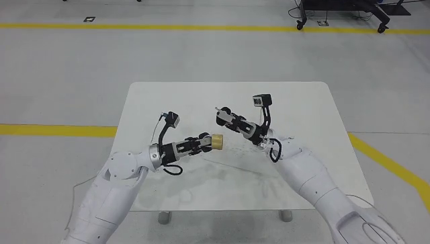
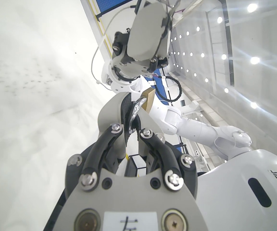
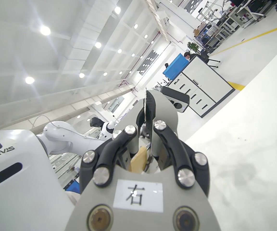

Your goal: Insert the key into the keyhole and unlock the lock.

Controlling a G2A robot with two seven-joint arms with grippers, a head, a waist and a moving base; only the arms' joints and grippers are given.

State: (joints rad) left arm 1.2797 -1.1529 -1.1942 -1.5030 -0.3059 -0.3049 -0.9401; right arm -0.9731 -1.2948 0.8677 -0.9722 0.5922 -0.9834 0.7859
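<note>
- My left gripper (image 2: 131, 114) is pinched on the steel shackle (image 2: 135, 108) of the brass padlock (image 2: 149, 98), which I hold in the air above the white table (image 1: 295, 109), near its middle.
- My right gripper (image 3: 146, 110) is pressed together on the key (image 3: 144, 108), just far and right of the padlock and apart from it.
- In my judgement the step in hand is lining up. The blade seems to point far-left, past the lock, so I should swing my right wrist until the blade faces the padlock's free end.
- I would keep the padlock level and firm, bring the key in along the lock's long axis, and turn it only once it is fully seated. A slanted entry could lever the thin key out of my pads.
- The top view gives the layout: the padlock (image 1: 217, 140) sits beyond my left gripper (image 1: 205, 142), with my right gripper (image 1: 222, 116) just past it.
- The left wrist view shows my hold on the shackle.
- The right wrist view shows the key edge-on, with the brass body below my fingers.
- I cannot see the keyhole itself.
</note>
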